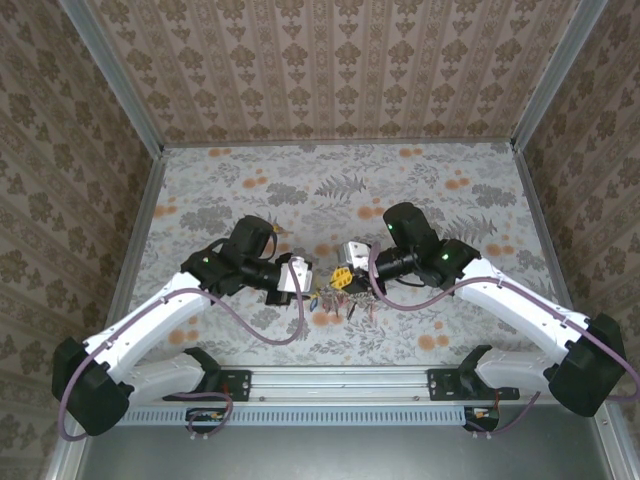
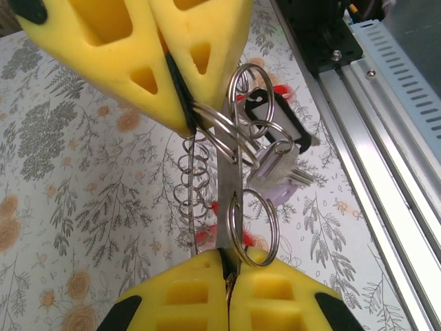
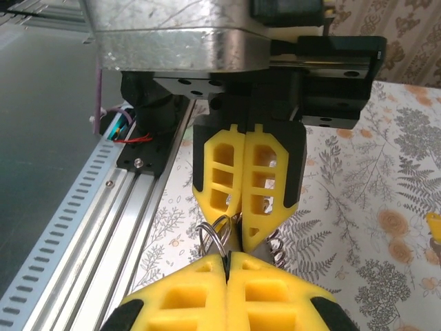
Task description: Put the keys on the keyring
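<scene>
My two grippers meet tip to tip over the table's middle, the left gripper [image 1: 302, 283] facing the right gripper [image 1: 348, 270]. In the left wrist view my left gripper [image 2: 227, 258] is shut on the end of a flat silver key blade [image 2: 228, 196]. A small silver ring [image 2: 256, 222] loops round that blade. Opposite, the right gripper [image 2: 187, 124] is shut on the silver loops of the keyring [image 2: 242, 103]. Other keys [image 2: 275, 169] and a black tag [image 2: 265, 117] hang from the bunch. From the right wrist, the right gripper [image 3: 227, 256] pinches the ring loops [image 3: 217, 234].
A wire coil spring [image 2: 193, 179] dangles beside the blade. The keys [image 1: 335, 300] hang over the flowered tablecloth [image 1: 330, 190] under the grippers. The aluminium rail [image 2: 386, 138] holding the arm bases runs close along the near edge.
</scene>
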Controlling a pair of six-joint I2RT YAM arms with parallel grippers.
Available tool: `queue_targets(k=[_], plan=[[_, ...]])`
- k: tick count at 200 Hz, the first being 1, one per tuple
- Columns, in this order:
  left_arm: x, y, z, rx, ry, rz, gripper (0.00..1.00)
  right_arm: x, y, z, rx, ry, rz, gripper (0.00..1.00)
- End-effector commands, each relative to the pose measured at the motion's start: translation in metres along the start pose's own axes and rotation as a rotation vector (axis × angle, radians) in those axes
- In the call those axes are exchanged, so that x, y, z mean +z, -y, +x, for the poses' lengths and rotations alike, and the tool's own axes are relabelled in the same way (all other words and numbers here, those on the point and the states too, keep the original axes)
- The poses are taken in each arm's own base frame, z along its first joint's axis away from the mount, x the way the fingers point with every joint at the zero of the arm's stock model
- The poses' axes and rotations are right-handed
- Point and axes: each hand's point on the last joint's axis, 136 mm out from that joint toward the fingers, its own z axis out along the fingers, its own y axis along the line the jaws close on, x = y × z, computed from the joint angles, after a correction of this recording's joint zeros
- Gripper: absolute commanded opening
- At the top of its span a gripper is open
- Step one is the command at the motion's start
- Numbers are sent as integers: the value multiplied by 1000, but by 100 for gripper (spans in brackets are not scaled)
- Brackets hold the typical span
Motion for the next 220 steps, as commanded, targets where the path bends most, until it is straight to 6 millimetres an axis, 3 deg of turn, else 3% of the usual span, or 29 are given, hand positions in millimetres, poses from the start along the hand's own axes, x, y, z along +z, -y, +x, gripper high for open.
queue_targets(k=[1, 78, 220], plan=[[-10, -5, -30, 85, 95, 9, 0, 1, -19, 4, -33, -30, -92, 0], [-13, 0, -30, 143, 73, 46, 0, 4, -34, 22, -115, -153, -143, 0], [-7, 3, -29, 236, 63, 80, 0, 25, -43, 4, -68, -69, -273, 0]])
